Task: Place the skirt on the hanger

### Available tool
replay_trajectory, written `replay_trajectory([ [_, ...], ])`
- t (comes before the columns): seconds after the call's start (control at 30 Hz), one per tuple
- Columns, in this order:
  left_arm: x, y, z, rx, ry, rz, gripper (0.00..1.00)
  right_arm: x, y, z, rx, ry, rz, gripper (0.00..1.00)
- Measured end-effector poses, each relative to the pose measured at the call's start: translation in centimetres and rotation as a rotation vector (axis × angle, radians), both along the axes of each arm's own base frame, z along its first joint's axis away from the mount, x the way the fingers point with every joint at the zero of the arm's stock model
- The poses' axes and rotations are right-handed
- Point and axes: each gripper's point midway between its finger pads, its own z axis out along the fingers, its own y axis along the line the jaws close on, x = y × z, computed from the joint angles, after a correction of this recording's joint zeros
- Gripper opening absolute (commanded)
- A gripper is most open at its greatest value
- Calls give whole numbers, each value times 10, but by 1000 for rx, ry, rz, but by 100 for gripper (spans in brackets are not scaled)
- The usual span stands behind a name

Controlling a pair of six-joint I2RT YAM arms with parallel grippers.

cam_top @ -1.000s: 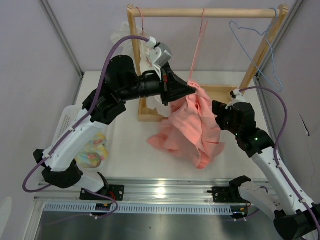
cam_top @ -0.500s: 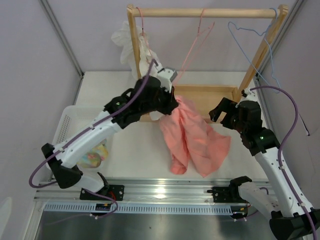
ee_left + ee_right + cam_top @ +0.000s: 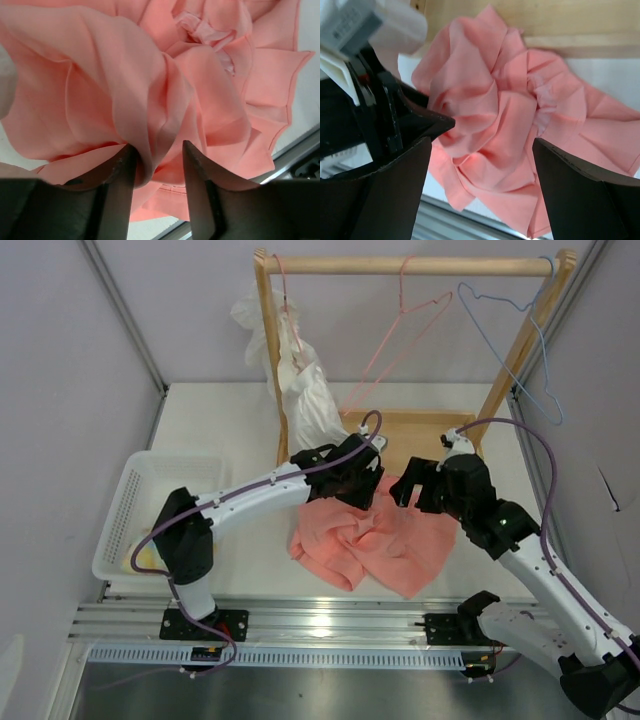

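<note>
Seen from above, the skirt (image 3: 375,540) lies in a crumpled heap on the table (image 3: 220,430), near its front edge and just before the base of the wooden rack (image 3: 410,264). The hanger (image 3: 400,335) hangs bare from the rack's top bar, well apart from the skirt, between a white garment (image 3: 300,390) and a blue hanger (image 3: 520,330). Both arms reach in over the heap, the left tool (image 3: 362,480) at its far left corner and the right tool (image 3: 412,488) at its far right, but this view shows only the right jaws standing open and hides how the left pair stands. The left wrist view settles one: the fingers (image 3: 117,190) are partly open and opening, with a thick fold of skirt lying between them and pleats fanning out beyond. The right wrist view confirms the other: its fingers (image 3: 395,190) are spread wide above the skirt with nothing between them. It also shows the skirt's far edge lying at the rack's base board.
</note>
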Motion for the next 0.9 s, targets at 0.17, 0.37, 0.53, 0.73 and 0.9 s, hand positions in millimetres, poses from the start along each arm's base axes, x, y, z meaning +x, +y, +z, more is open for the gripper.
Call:
replay_trajectory([
  [0.17, -2, -3, 13, -39, -39, 1, 68, -21, 13, -23, -33, 27, 48, 87],
  [0.37, -25, 22, 57, -167, -81, -46, 69, -36, 27, -33, -57, 30, 90, 82],
  [0.53, -51, 54, 68, -232, -108, -70, 70, -45, 46, -36, -82, 14, 136, 75],
  [0.73, -70, 110, 29, -156, -61, 74, 64, -57, 87, -64, -207, 33, 231, 70],
  [0.9, -73, 148, 27, -179, -71, 294, 60, -62, 125, -81, -325, 21, 303, 69],
])
